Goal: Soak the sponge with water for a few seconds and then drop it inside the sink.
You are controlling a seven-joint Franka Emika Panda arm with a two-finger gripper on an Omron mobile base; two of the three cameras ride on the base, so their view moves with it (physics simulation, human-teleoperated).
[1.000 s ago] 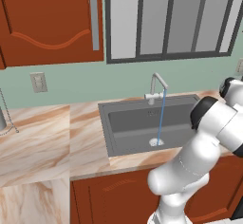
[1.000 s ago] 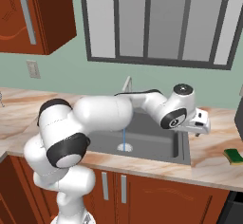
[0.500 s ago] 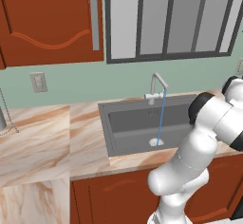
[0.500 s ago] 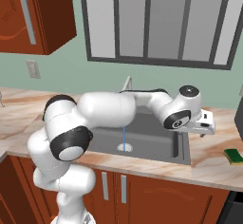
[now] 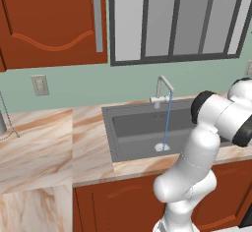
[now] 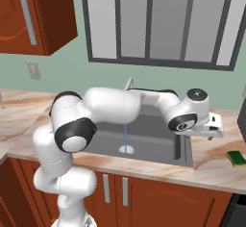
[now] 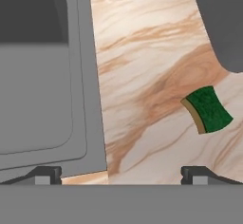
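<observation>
The sponge lies flat on the marble counter to the right of the sink, green side up with its yellow layer along one edge. In the hand view the sponge sits right of centre, and the sink's grey rim runs down the left. My gripper hangs above the counter just past the sink's right rim, up and to the left of the sponge. The gripper is open, with nothing between its fingertips. The water runs in a thin blue stream from the faucet to the drain.
A dark rounded object stands on the counter beyond the sponge, also at the right edge as a dark object. Marble counter stretches left of the sink. Red cabinets and a window hang above.
The hand has swung right, from over the sink's right rim to above the counter nearer the sponge. The jaws stay open and the water keeps running.
</observation>
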